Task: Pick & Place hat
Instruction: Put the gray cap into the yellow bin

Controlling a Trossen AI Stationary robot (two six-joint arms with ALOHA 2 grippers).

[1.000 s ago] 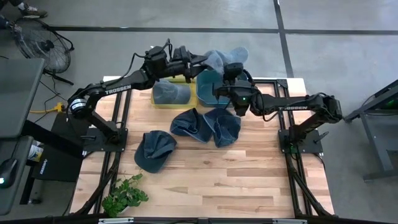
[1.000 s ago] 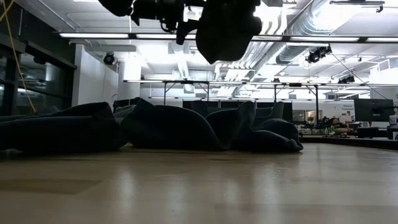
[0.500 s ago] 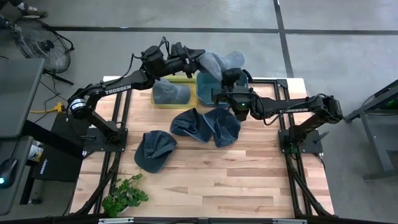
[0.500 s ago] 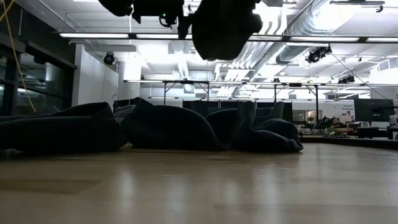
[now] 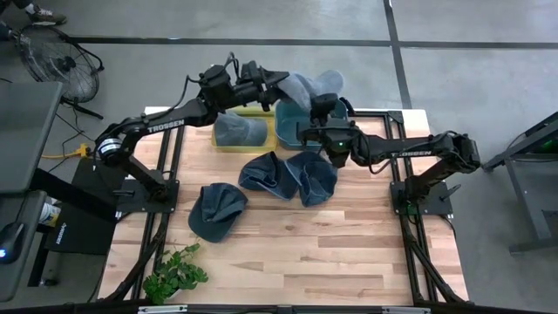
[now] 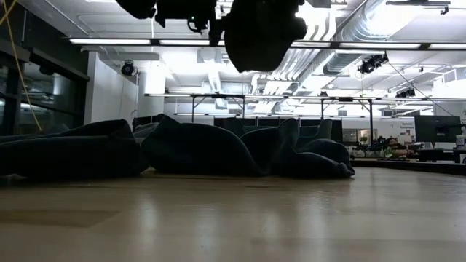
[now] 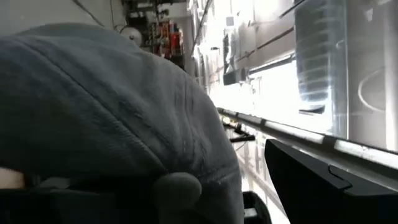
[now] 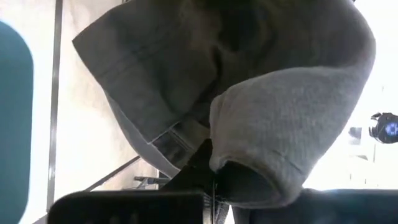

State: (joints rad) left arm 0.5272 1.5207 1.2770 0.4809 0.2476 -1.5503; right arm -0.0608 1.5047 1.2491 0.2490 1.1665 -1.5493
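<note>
From above, the left gripper (image 5: 281,80) is part open against a grey-blue fabric hat (image 5: 316,85) lifted over the teal bin (image 5: 292,129) at the wooden counter's (image 5: 349,244) far edge; the right gripper (image 5: 324,103), fingers together, pinches the same hat. The low view shows it as a dark shape (image 6: 262,33) overhead. Both wrist views are filled with its cloth (image 7: 112,106) (image 8: 249,81).

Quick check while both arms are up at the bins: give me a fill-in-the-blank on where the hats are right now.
1. The raised hat is lifted above the ____ bin.
2. The yellow bin already holds ____ hat.
3. Loose hats lying on the wooden table: ____.
4. The right gripper is ____ on the raised hat.

Missing words: teal; one; three; shut
</note>
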